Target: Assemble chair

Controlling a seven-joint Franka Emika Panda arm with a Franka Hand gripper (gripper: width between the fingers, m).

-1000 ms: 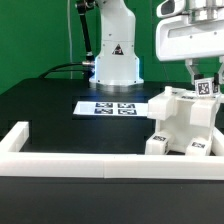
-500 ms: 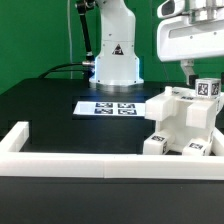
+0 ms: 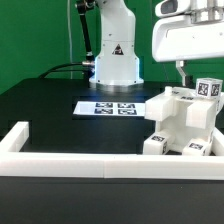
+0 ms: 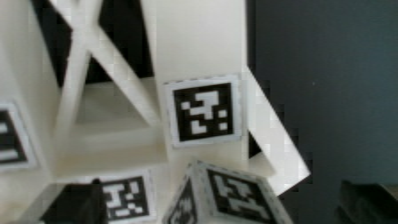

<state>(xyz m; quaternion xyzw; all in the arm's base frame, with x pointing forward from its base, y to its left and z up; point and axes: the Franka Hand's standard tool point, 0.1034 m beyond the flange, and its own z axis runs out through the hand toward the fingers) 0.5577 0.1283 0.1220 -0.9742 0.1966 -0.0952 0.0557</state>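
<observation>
Quick check-in from the remote desk. The chair [image 3: 180, 122] sits on the black table [image 3: 45, 105] at the exterior view's right, on the near side, just behind the long white border rail [image 3: 70, 160] that runs across the front. It's a chunky white block shape with little black-and-white tags on its faces, and one tagged piece sticks up at its far right corner.

The gripper [image 3: 187, 70] hangs right over the top of the chair. I can only make out one dark finger [image 3: 180, 72] coming down beside that tagged piece, but the wrist view shows the jaws are released.

The wrist view is crammed with the chair [image 4: 116, 110] up close: white bars and a few tags, with two dark fingertips wide apart at the bottom.

The marker board [image 3: 88, 106] lies flat mid-table, left of the chair, with the arm's base [image 3: 115, 60] behind it on the far side.
</observation>
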